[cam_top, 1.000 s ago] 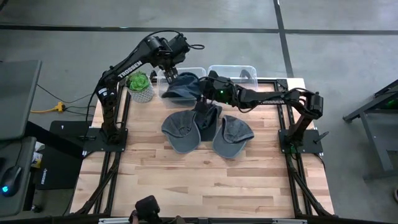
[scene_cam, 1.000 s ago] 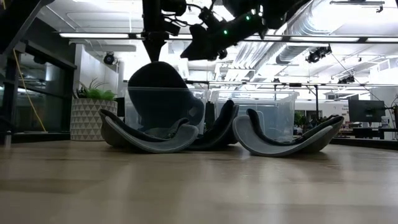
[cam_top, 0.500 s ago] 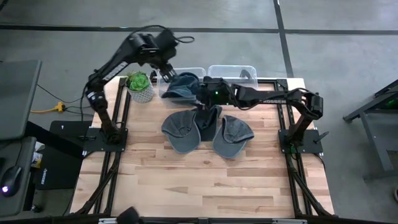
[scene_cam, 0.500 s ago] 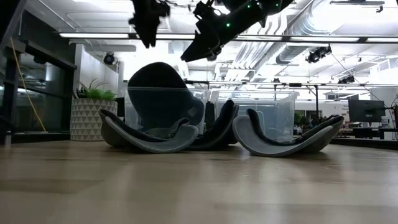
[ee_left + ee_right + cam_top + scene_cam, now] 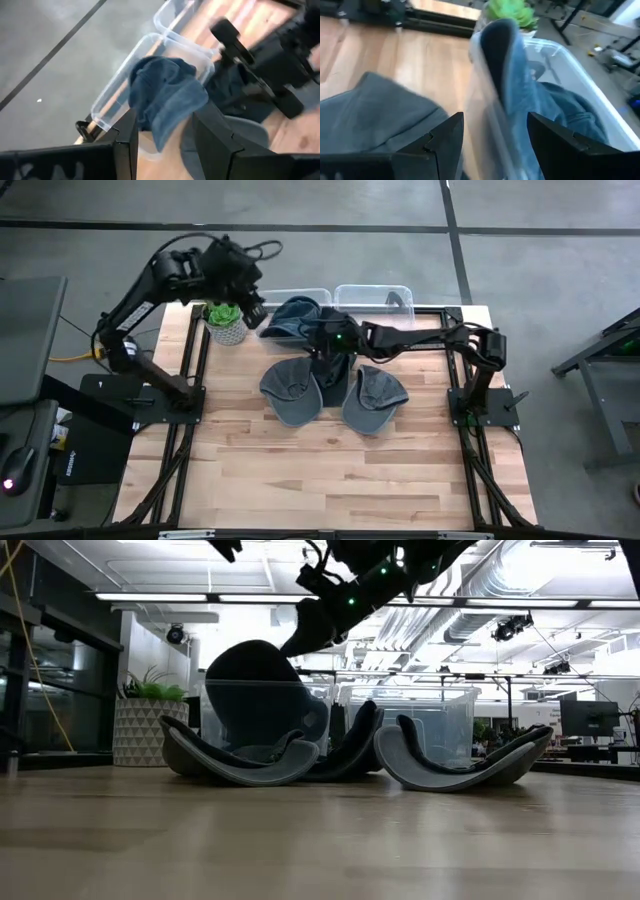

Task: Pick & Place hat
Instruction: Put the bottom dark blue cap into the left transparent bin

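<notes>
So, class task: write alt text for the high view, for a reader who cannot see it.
A blue hat lies draped in the left of two clear bins at the table's far edge, with the right pincer beside it. The left pincer hangs above a potted plant. Three more hats lie on the wooden table.

Blue hat (image 5: 296,317) in clear bin (image 5: 283,297), grey hats (image 5: 290,389) on light wood table (image 5: 330,470), green plant (image 5: 225,313)

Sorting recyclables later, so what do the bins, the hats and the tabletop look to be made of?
Bins: clear hard plastic, seemingly; contents show through the walls. Hats: soft blue-grey cloth, perhaps denim or cotton; it folds and sags, matte. Tabletop: pale wood planks with visible grain and seams, lightly glossy.
</notes>
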`<move>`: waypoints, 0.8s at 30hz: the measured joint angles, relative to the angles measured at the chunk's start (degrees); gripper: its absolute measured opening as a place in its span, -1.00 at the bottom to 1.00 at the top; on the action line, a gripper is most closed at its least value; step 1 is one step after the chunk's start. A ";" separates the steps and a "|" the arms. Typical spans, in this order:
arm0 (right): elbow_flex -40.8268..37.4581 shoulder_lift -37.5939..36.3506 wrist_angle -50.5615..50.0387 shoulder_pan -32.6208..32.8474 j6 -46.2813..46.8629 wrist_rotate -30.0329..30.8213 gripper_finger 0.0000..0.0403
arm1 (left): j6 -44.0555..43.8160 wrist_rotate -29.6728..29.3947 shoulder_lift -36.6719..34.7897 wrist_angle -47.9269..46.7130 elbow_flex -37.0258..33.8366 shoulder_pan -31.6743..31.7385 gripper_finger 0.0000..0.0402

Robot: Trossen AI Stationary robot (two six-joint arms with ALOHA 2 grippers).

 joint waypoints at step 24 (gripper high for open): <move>0.02 2.37 7.25 -0.93 -0.87 3.03 0.03 | -24.03 -8.49 -26.47 25.01 -47.07 -23.00 -0.36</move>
